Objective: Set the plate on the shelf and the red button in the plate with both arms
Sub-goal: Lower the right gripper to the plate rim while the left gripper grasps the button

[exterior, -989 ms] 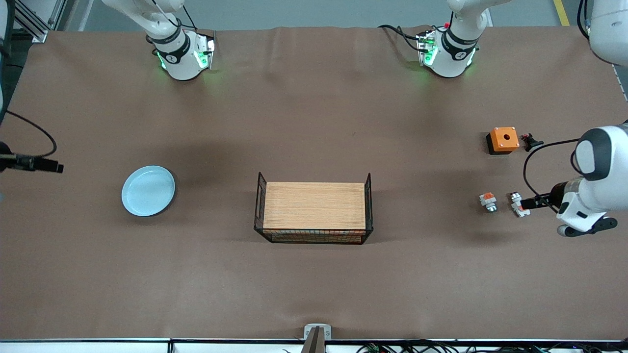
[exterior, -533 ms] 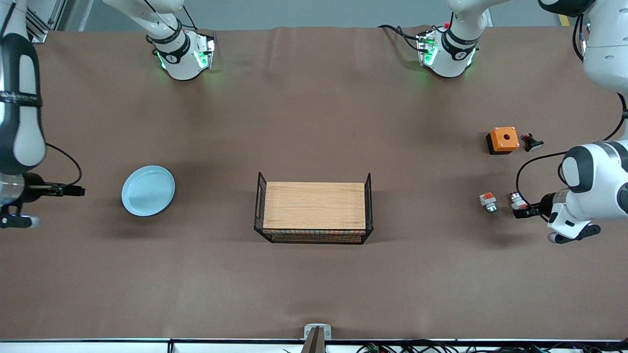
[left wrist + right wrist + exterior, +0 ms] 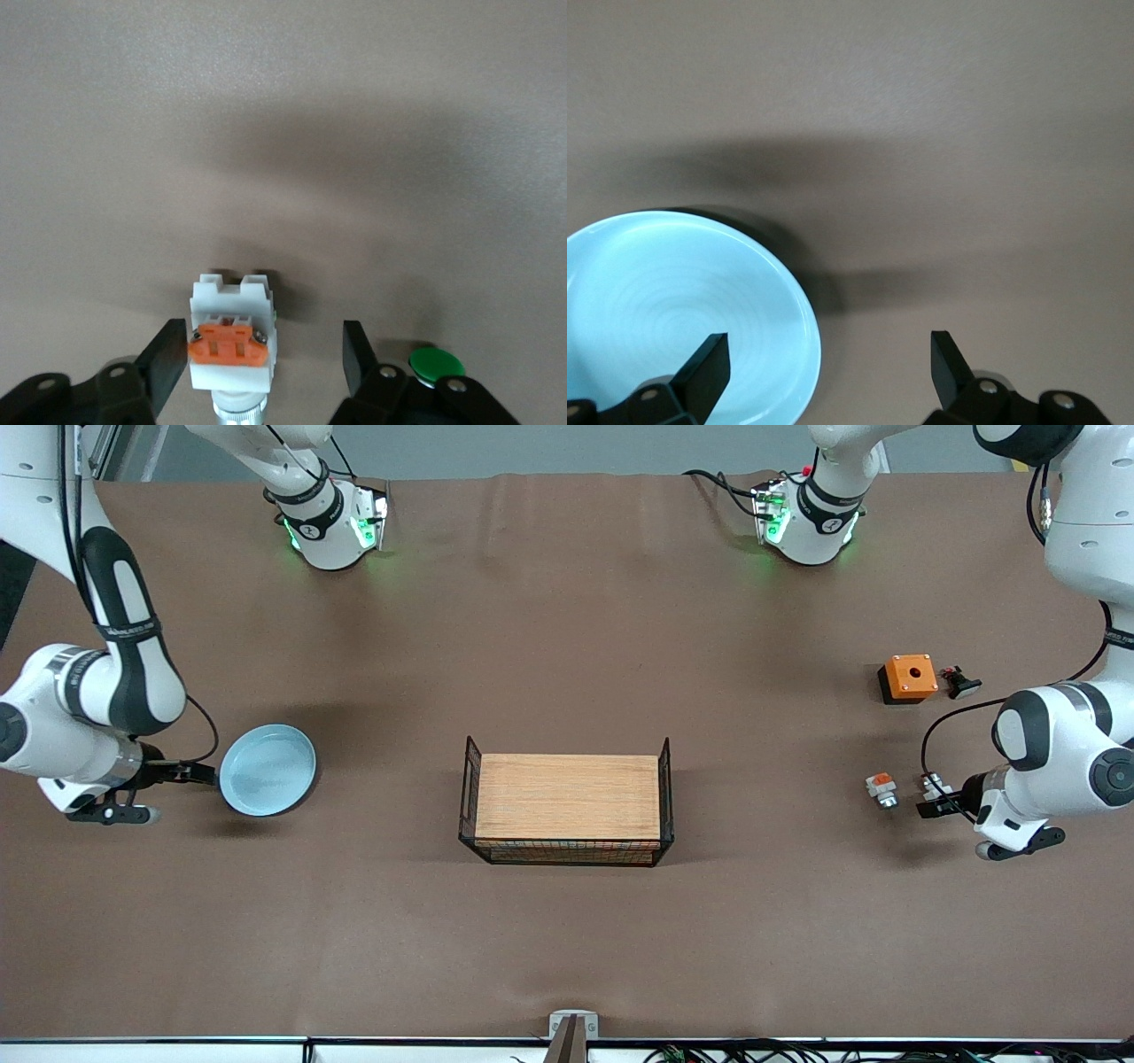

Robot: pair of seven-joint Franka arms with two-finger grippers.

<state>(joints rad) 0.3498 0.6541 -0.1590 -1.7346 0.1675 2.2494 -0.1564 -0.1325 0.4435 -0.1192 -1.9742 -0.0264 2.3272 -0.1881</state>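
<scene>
A wide table [image 3: 567,930] covered in brown material is seen from a high camera, with two white robot bases lit green along its upper edge. At its middle stands a black wire basket [image 3: 567,801] with a wooden board across it.

The right arm is bent low toward its own end of the table, its forearm level. The right gripper [image 3: 197,774] is held just beside the rim of the plate [image 3: 267,769], a pale blue round dish lying flat on the table. In the right wrist view the jaws are spread wide, one finger over the plate's edge and the other over bare table; nothing is gripped.

The left arm is folded down at the other end of the table. The left gripper [image 3: 930,804] is placed low around the red button [image 3: 932,787]. In the left wrist view the white piece with its orange block [image 3: 230,341] is seen between the jaws, one finger close against it and the other apart from it, so the jaws are open and not clamped. A green cap [image 3: 436,362] shows past one finger.

Just beside the button lies a stubbier white-and-orange piece [image 3: 881,788]. Farther from the camera sit an orange box [image 3: 909,677] with a hole and a small dark part [image 3: 959,683].

Writing on the arm bands cannot be read. The button's silvery end is cut off in the left wrist view.
</scene>
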